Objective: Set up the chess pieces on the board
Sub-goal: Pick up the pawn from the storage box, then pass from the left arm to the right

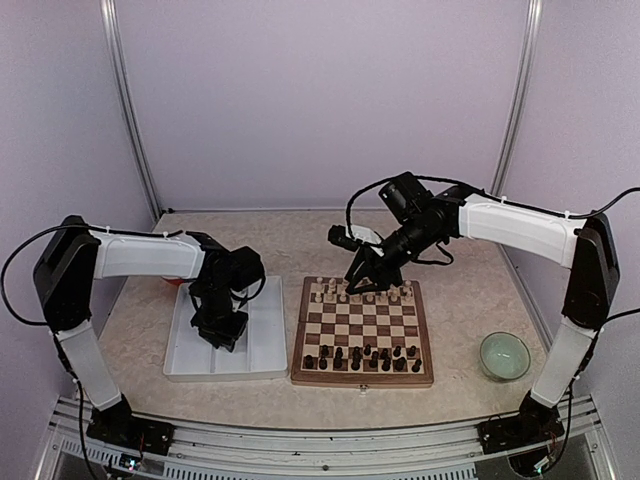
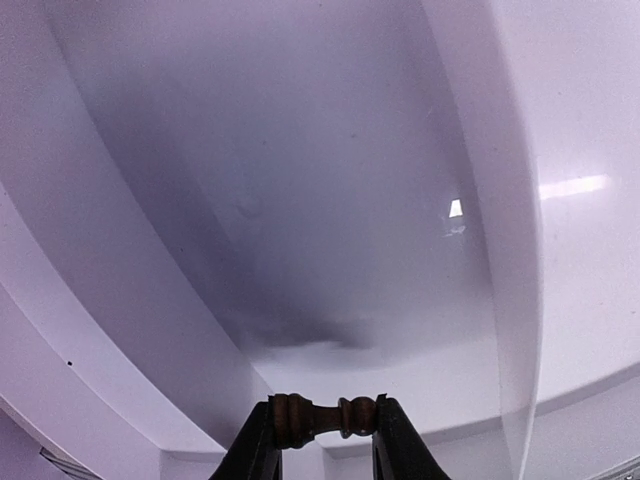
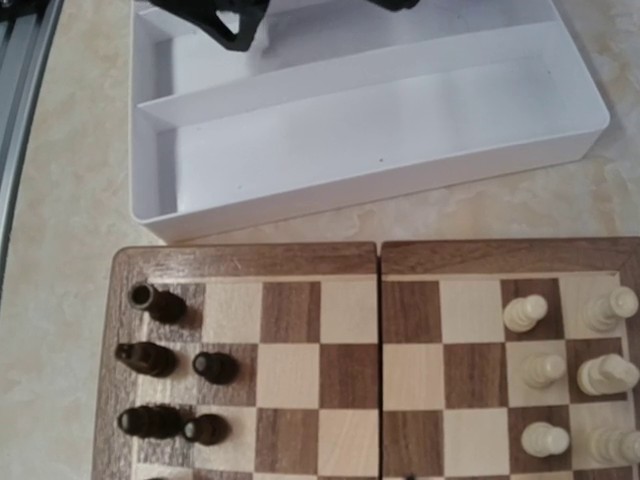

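Down in the tray (image 1: 263,338), left hand (image 2: 325,420) clamped on a dark piece (image 2: 300,418); right hand (image 1: 365,272) over the board (image 1: 362,335), far rows, grip part open. Bowl (image 1: 505,357) beside it.

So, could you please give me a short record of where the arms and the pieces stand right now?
Board: dark pieces on the near rows, cream pieces on the far rows
Left gripper: down in the white tray, shut on a dark chess piece held sideways
Right gripper: over the far rows, part open
Green bowl: on the table, right of the board
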### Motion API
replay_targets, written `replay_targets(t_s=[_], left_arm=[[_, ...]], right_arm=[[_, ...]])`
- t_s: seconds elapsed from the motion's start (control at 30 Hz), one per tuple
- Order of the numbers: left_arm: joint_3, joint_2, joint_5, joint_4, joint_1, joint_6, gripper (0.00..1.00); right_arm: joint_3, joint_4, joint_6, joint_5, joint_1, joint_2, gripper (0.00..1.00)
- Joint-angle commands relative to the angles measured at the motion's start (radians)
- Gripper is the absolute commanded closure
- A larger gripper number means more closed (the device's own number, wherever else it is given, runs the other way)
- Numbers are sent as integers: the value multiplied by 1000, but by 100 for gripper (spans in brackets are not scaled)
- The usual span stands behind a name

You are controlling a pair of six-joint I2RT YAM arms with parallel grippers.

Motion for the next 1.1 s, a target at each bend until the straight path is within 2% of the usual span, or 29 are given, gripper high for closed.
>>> replay_targets(t_s=[0.0, 0.2, 0.4, 0.73, 1.07], left_arm=[[26, -98, 69, 31, 21, 4, 76], [-13, -251, 194, 139, 67, -11, 75], [-49, -381, 412, 420, 71, -61, 74], [-244, -468, 661, 964, 44, -308, 72], [-299, -481, 744, 1166, 13, -429, 69]], right_arm=[[24, -15, 0, 2, -3, -14, 65], [44, -33, -18, -68, -4, -26, 64], [104, -17, -51, -123, 23, -6, 61], [124, 141, -24, 143, 176, 27, 60], [163, 166, 5, 196, 242, 54, 59]])
